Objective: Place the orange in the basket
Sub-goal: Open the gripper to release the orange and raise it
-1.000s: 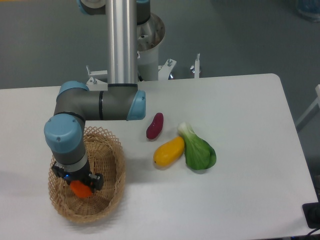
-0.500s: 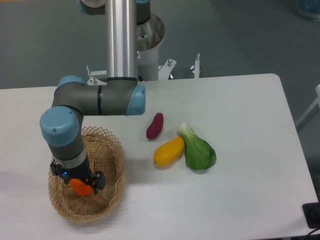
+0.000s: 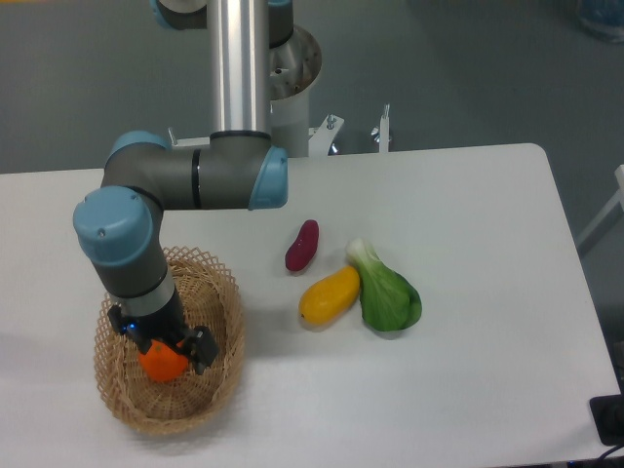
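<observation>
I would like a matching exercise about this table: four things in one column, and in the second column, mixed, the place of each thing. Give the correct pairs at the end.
Column 1
1. orange
2. purple sweet potato
3. yellow fruit
4. green leafy vegetable

Column 2
A. farthest right of the four, touching the yellow fruit
B. inside the basket, at the gripper
C. alone on the table, nearest its far edge
D. between the basket and the green vegetable

Pairs: 1-B, 2-C, 3-D, 4-A
</observation>
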